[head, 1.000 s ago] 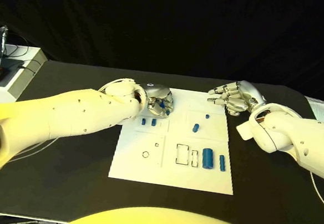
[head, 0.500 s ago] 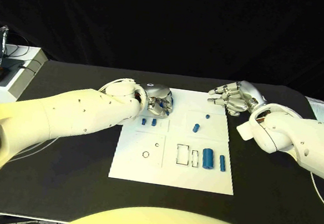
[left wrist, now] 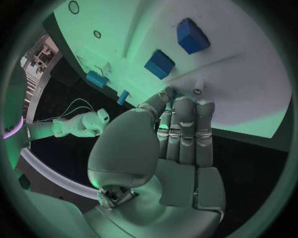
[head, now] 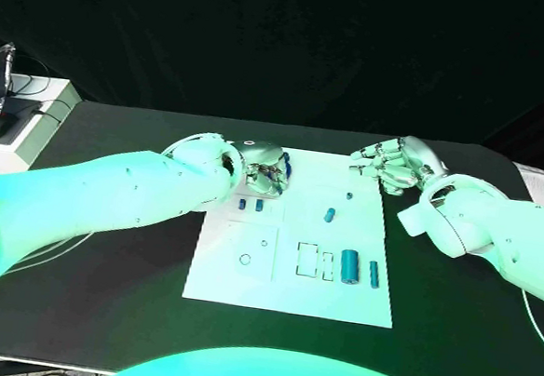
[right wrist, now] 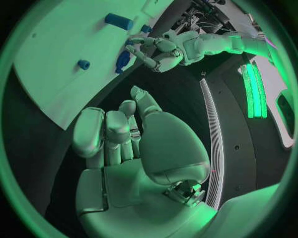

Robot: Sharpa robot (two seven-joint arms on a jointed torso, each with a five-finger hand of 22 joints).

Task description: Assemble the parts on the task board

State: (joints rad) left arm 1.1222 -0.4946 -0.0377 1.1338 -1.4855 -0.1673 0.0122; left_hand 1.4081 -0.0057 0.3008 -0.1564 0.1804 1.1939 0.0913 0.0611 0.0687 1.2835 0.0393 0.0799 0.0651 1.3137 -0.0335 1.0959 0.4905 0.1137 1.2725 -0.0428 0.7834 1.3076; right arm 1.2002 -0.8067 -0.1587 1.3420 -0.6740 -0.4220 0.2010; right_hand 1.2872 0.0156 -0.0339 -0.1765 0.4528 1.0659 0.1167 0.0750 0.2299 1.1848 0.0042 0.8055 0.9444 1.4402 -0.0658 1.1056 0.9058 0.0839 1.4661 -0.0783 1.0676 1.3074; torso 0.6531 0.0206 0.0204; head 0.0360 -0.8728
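While the white task board point(head: 289, 289) lies flat at the middle of the black worktop point(head: 96, 287), both hands sit at its far end. The left hand point(head: 265, 168) is over the board's far-left corner, palm down. In the left wrist view its fingers point(left wrist: 186, 111) lie straight and close together, their tips resting on or just above the white surface; they hold a blue part. Two small blue parts point(left wrist: 160, 64) lie on the board just beyond those fingertips, apart from them; in the head view the same pair point(head: 250, 205) sits just on the near side of the hand.

The right hand point(head: 390, 165) is off the board, beside its far-right corner, above the dark worktop. Its fingers point(right wrist: 106, 131) are curled inward with nothing in them.

Further parts rest untouched on the board: a small blue piece point(head: 348, 196) and a short blue piece point(head: 328, 215) right of centre, well apart from both hands, and a thick blue cylinder point(head: 348, 263) with a slimmer blue rod point(head: 373, 274) beside it on the near right, next to two outlined rectangular slots point(head: 306, 259).

A white box point(head: 9, 130) stands at the worktop's far-left edge.
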